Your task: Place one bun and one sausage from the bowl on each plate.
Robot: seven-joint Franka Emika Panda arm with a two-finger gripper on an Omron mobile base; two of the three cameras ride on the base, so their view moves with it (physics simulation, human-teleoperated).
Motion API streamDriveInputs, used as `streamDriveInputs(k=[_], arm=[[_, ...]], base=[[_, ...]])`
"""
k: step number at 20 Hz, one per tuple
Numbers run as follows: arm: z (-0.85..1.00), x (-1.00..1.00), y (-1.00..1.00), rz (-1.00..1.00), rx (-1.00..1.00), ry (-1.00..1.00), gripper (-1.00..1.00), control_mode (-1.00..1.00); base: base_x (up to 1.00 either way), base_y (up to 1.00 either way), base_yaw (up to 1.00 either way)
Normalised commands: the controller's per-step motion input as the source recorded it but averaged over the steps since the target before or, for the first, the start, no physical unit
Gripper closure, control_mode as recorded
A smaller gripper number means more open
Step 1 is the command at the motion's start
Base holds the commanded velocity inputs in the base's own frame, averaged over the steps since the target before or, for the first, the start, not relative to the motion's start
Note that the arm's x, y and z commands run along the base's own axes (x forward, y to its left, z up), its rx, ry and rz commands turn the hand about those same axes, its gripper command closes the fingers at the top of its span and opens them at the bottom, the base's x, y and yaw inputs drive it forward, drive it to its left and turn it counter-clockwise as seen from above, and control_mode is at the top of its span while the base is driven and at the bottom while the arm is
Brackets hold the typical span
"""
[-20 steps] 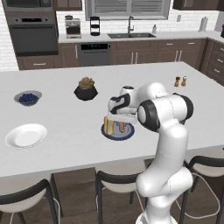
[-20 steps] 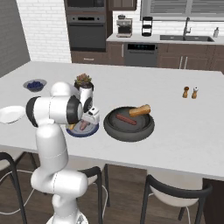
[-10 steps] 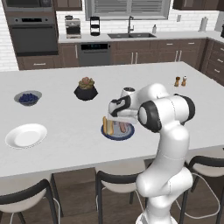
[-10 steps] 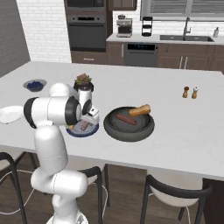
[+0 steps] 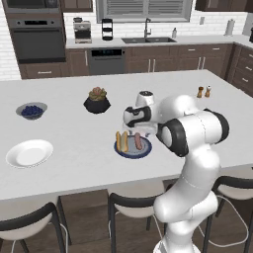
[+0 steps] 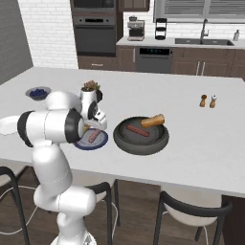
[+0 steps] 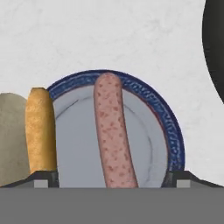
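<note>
The end effector is hanging with its fingertips spread wide, gripping nothing, pointing down over the blue-rimmed grey plate. A speckled pink sausage is lying between them on the plate, a golden bun beside it. The arm is bending forward over the marbled white bench; the dark bowl is sitting just beside, holding another sausage and bun.

Open counter between the white plate at the left and the blue-rimmed plate. Crowded to the right by the dark bowl, just beside that plate. Farther back, blocked by the potted succulent and the blueberry bowl; salt and pepper shakers well off right.
</note>
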Motion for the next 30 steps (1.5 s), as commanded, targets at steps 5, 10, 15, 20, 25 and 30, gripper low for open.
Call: streamDriveInputs(k=[5,10,15,20,25,30], arm=[[0.87,-0.06,-0.27,-0.01,-0.1,0.0,-1.0,-1.0],[0.47,-0.06,-0.9,-0.05,-0.05,-0.05,-1.0,-1.0],[0.4,-0.32,-0.95,-0.09,0.0,-0.27,-1.0,-1.0],[0.11,-0.25,-0.83,-0.04,-0.02,-0.27,-1.0,-1.0],[0.01,-0.06,-0.87,-0.12,-0.01,-0.19,-1.0,-1.0],[0.1,0.04,-0.57,-0.12,0.1,-0.01,-1.0,-1.0]], base=[[0.0,0.0,0.0],[0.0,0.0,0.0],[0.0,0.0,0.0],[0.0,0.0,0.0],[0.0,0.0,0.0],[0.0,0.0,0.0]])
